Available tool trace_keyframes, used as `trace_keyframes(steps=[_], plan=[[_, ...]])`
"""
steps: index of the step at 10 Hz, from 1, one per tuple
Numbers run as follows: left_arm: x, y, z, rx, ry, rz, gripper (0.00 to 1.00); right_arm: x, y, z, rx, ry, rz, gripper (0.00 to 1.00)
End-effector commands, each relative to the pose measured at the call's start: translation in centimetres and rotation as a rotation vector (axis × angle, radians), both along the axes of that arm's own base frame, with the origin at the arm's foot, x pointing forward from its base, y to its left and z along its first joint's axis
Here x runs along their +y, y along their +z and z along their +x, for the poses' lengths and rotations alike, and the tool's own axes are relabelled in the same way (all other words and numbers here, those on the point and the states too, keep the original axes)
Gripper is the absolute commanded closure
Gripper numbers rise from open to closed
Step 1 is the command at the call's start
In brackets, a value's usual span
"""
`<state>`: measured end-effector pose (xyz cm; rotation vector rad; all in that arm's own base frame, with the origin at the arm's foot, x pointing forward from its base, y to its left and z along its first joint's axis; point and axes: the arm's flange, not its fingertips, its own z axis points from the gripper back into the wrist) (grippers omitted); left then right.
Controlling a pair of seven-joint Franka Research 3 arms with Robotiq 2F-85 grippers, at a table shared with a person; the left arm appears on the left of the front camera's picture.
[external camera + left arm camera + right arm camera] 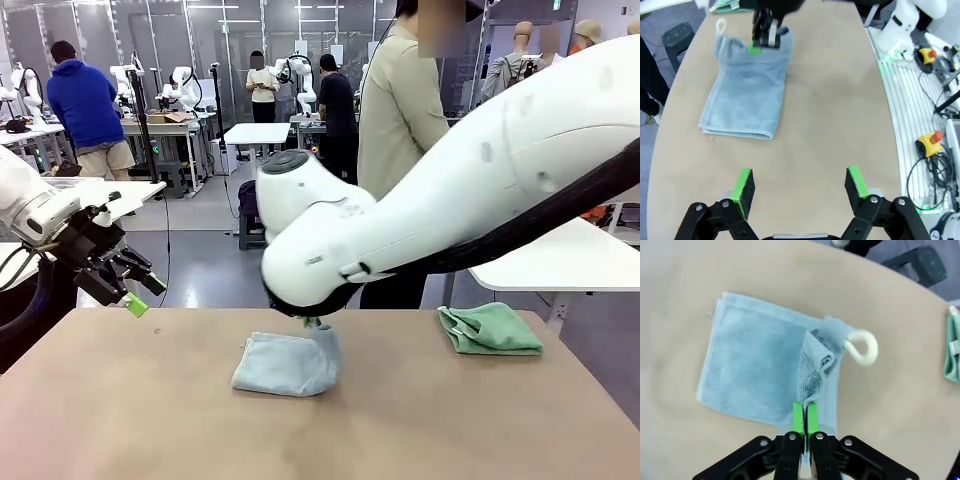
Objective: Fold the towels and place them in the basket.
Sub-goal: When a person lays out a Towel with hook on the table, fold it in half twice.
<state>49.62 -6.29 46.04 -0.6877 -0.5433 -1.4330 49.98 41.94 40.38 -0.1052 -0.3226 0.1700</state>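
Right claw (804, 412) pressed together, pinching edge of blue towel (760, 370) mid-worktop (150, 410), one flap lifted, white loop (862, 347) at its corner. Left claw (800, 187) spread, hovering apart, holding nothing. Green towel (490, 328) folded at far right edge.

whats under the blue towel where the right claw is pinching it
The right claw is shut on a lifted edge of the blue-grey towel, near its loop. Beneath lies another layer of the folded towel; the table under that is covered.
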Motion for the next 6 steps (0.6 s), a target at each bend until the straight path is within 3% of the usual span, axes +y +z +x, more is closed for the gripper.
trace_keyframes(steps=[1,4,6], plan=[[0.1,0.1,-0.1,-0.006,-0.006,0.007,0.08,4.1,-0.9,1.0,-0.017,-0.079,-0.035,1.0],[0.1,0.1,-0.1,-0.006,-0.006,0.007,0.08,8.0,-3.5,1.5,-0.028,-0.159,-0.027,1.0],[0.1,0.1,-0.1,-0.006,-0.006,0.007,0.08,9.4,-5.1,1.4,-0.058,-0.114,-0.042,1.0]])
